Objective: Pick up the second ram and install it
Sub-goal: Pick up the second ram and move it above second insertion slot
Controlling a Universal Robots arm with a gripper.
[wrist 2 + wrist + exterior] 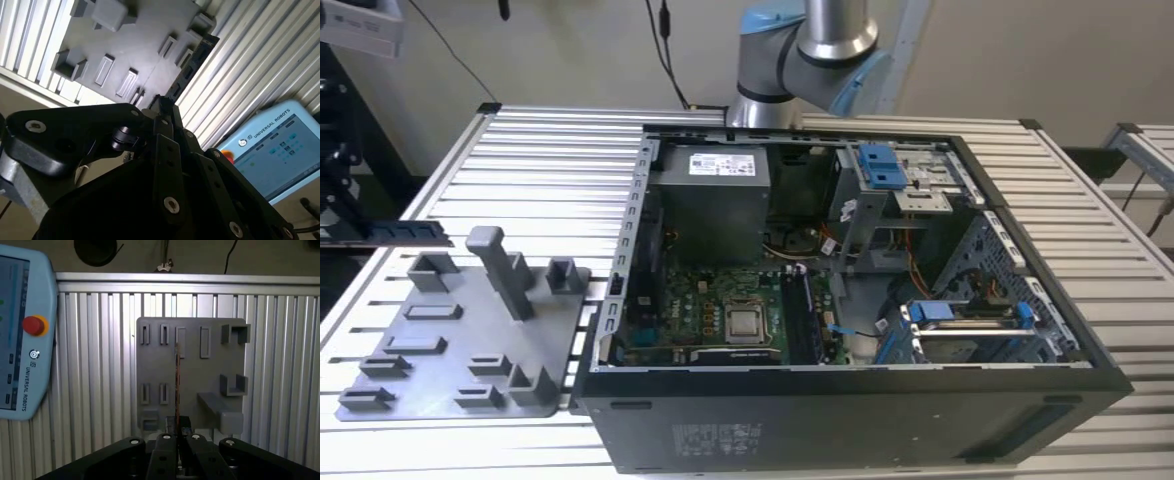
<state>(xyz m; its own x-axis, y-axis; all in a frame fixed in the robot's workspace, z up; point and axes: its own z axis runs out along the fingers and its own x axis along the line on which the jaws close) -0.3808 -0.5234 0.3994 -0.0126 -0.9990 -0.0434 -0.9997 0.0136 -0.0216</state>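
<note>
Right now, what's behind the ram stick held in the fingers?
In the first wrist view the gray tray lies behind the second ram. The fingers cover the ram's near end and the tray's nearest edge.

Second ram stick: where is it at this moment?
The ram stick is clamped in the gripper, above the gray tray in the first wrist view. It is at the exterior view's far left, away from the open computer case.

The second ram [176, 385] hangs over the tray [195, 377], beside the case [854, 420].
</note>
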